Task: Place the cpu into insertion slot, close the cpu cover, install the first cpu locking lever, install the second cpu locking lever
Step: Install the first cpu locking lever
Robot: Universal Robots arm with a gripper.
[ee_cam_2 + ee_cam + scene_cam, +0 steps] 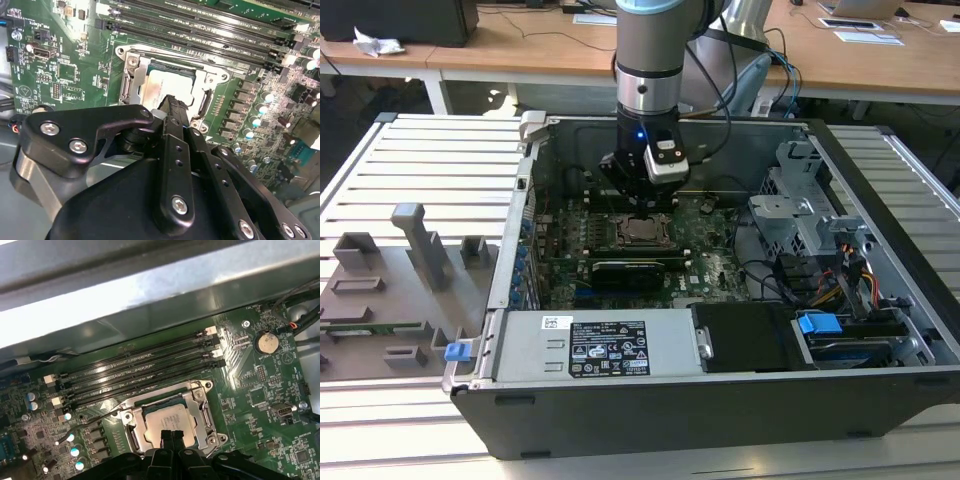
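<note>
Exterior view, starting at its left: a flat grey tray of blocky grey plastic holders [395, 300] is sitting on the ribbed metal counter [430, 150], just beside the open black computer case [720, 410]. Inside the case the big green motherboard [715, 265] is lying flat. The grey robot arm [648, 60] is hanging straight down into it, right over the socket. Toward that view's right, a silvery metal drive cage [800, 200] is standing, with a bundle of coloured cables [855, 278] and a blue plastic tab [818, 323] near it.

The small flat square cpu with the dull silver-grey metal top [167, 421] is sitting in the socket, next to the rows of long black memory slots [140, 370]. The thin silvery cpu cover with the big square window [202, 412] is lying flat around it, framing the cpu on all sides. A thin dark wire lever [100, 419] is angling out from a corner of the socket across the board. I can't tell if it's latched or not.

The black fingers [165, 439] are pressing together tip to tip with no real gap, and they aren't holding anything. In both wrist views they're hanging over one edge of the cpu — whether they're actually touching the metal, I can't tell.
</note>
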